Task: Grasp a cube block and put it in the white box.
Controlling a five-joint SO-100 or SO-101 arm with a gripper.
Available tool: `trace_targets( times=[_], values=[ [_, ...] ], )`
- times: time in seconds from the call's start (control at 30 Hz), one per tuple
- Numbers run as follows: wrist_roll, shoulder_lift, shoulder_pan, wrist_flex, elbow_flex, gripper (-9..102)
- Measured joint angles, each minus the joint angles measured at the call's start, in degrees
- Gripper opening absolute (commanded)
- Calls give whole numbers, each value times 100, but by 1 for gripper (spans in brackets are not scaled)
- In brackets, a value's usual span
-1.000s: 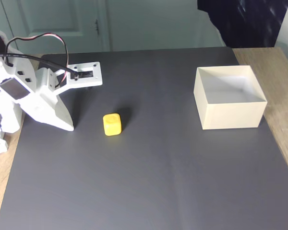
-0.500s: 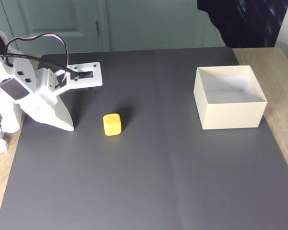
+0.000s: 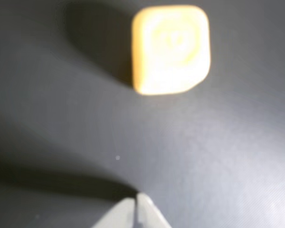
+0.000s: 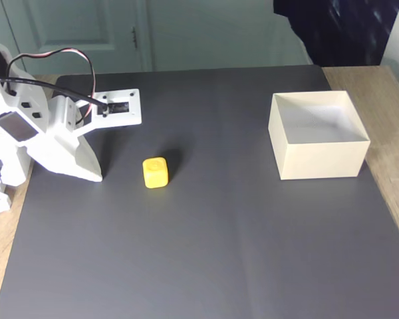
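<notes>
The cube block (image 4: 155, 173), yellow with rounded edges, is seen alone on the dark matte mat (image 4: 206, 252) over the wooden worktop (image 4: 392, 126). The thin-walled white box (image 4: 318, 135) stands well apart. The claw (image 3: 135, 202) is clenched, holding nothing, near the cube.

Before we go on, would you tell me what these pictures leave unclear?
- Wrist view: the cube block is blurred, so its face marking is unreadable.
- Wrist view: the pincer is cut off by the bottom edge.
- Fixed view: the white box hides part of its floor behind its near wall.
</notes>
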Motion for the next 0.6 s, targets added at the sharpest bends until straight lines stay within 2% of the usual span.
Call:
trace_targets(
  times=[0.33, 0.6],
  values=[
    [519, 0, -44, 0, -62, 3],
    [510, -62, -334, -211, -334, 2]
  ],
)
